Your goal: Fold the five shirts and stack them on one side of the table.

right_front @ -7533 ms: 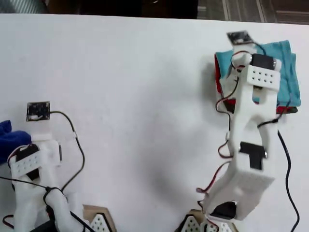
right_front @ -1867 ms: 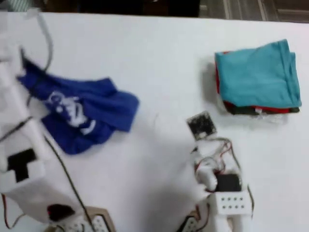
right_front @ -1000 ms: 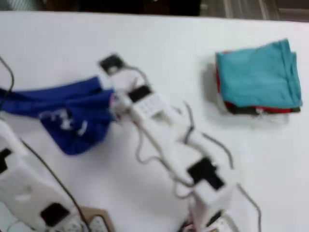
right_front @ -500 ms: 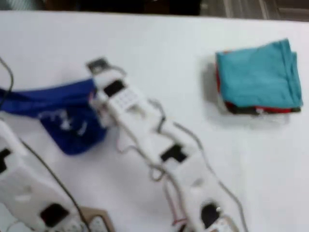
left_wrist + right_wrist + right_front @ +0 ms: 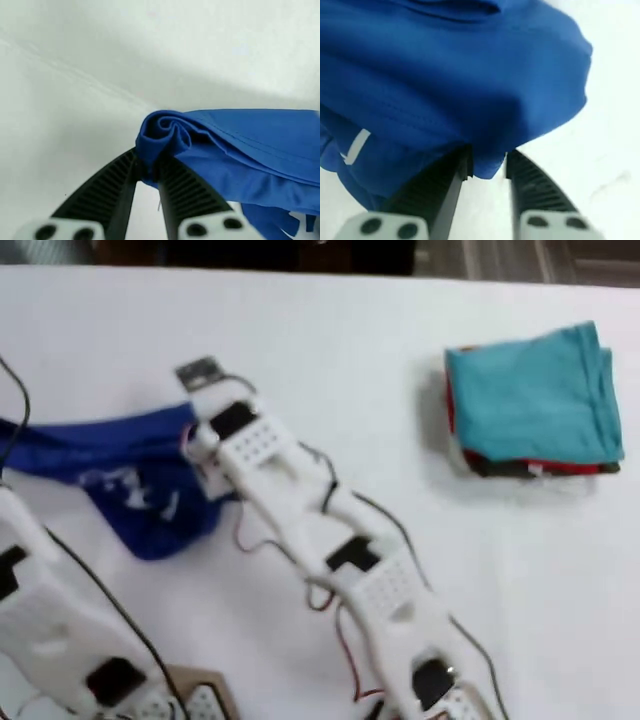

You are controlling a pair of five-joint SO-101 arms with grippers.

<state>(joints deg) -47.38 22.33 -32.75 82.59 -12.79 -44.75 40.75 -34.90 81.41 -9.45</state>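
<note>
Gripper on the left arm (image 5: pixel 148 167) is clamping a bunched corner of the blue shirt (image 5: pixel 130 480), which is sagging crumpled over the left of the table (image 5: pixel 330 340). The right gripper (image 5: pixel 488 152) is straddling the shirt's far hem, jaws apart. Fabric is looking light and limp, likely drooping unless taken by corners; the folded stack (image 5: pixel 530 400) is sitting far right.

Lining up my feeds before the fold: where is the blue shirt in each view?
High view: blue shirt in the picture's left part, stretched sideways.
Left wrist view: its bunched corner is pinched in the left hand.
Right wrist view: its edge sits at the right hand.
Shared landmark: the white table.
</note>
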